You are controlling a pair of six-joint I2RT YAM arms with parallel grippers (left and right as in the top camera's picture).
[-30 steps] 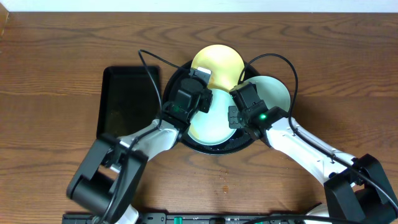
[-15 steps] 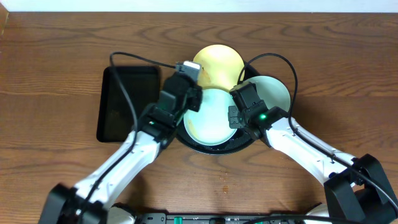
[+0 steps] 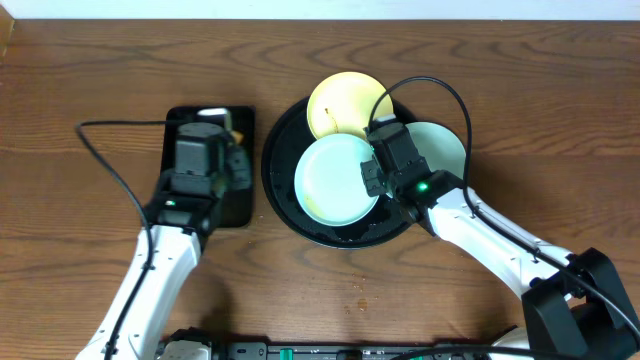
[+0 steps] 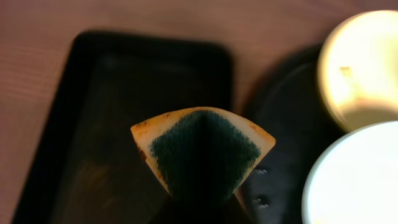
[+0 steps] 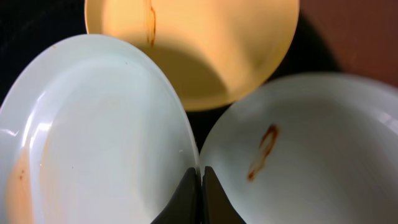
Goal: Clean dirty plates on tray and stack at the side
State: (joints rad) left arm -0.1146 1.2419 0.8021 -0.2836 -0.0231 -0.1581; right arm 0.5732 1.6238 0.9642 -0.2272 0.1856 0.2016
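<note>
Of the 3 plates, 2 lay on the round black tray [image 3: 280, 150], and the right gripper held the third above it. The pale yellow plate [image 3: 348, 103] sat at the far side and carried a thin brown streak [image 5: 149, 22]. The nearer mint-green plate [image 3: 335, 180] was held up over the tray's middle, its rim over the yellow plate's edge, with a faint brownish stain [image 5: 22, 180] toward one side. The second mint-green plate [image 3: 445, 145] lay at the right, reaching out past the tray's rim, and bore a brown squiggle [image 5: 261, 152].

The right gripper [image 5: 200, 183] was over these plates. Its fingers were pressed tightly together, with the tips at the nearer green plate's rim, which was nipped between them.

To the left of the round tray, just beside it, lay the rectangular black tray [image 4: 93, 112]. The left gripper [image 3: 225, 130] hung over it, clenched on a folded sponge [image 4: 205, 152], dark green on its face with a stained yellow border. Both trays rested on the brown wooden table [image 3: 100, 70].
</note>
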